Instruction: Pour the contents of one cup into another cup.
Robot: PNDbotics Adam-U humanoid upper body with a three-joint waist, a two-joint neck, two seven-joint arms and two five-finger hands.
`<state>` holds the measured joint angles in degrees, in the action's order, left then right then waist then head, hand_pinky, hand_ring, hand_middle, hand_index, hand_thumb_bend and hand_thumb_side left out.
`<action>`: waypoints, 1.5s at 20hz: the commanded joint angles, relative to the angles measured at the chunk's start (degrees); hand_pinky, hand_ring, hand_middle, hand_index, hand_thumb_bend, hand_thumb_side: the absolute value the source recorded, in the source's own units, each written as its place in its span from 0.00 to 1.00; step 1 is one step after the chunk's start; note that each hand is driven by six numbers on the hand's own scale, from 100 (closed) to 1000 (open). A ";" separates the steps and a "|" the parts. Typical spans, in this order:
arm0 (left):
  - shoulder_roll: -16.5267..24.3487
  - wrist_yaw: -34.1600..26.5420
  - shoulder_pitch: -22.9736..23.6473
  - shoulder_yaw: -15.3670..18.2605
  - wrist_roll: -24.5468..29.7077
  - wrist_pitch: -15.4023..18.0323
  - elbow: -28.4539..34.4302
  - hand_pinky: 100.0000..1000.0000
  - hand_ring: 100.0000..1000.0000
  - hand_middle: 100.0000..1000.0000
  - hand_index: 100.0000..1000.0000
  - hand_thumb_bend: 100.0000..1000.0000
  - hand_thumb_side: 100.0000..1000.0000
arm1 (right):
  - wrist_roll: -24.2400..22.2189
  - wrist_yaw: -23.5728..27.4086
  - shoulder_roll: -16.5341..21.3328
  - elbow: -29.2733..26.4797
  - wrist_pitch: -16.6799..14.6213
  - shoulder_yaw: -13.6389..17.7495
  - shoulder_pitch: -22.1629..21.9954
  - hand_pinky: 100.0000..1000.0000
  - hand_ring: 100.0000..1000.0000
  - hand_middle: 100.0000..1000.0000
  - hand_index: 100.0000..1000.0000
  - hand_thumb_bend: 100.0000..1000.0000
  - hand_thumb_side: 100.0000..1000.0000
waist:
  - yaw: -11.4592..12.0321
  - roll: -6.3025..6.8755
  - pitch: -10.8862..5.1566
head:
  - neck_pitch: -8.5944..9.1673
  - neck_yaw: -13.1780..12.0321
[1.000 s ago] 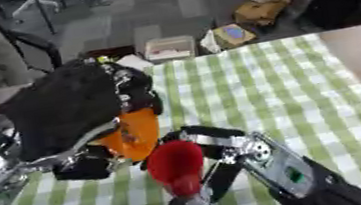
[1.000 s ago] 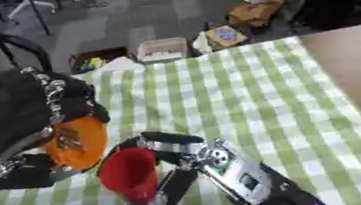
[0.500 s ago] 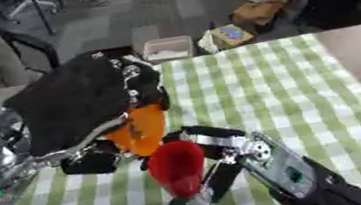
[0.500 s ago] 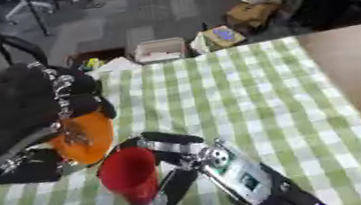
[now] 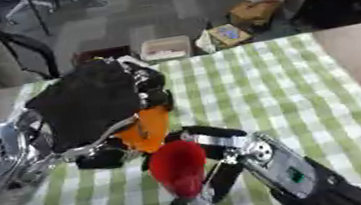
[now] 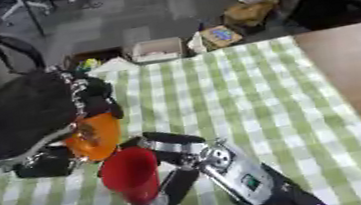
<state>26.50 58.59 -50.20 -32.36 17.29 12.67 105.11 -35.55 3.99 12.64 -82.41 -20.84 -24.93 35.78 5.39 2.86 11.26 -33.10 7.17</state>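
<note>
Two cups, seemingly both hand-held.

Over the last second the left hand has carried the orange cup slightly to the right and tipped it closer over the red cup, whose rim the orange one now nearly touches from the far left.
</note>
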 commanded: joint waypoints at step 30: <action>-1.63 5.19 -1.79 -1.86 -1.98 3.34 -1.04 0.00 0.12 0.05 0.50 0.46 0.00 | -0.31 0.60 -0.31 -0.89 -0.02 0.34 1.18 0.23 0.41 0.00 0.75 0.00 0.00 | -0.14 0.20 -0.87 | 0.65 -0.13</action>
<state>24.64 63.38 -51.00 -33.91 15.40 15.83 103.98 -35.76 3.99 12.78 -82.08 -20.66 -24.74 35.75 5.25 3.05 11.31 -33.09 7.13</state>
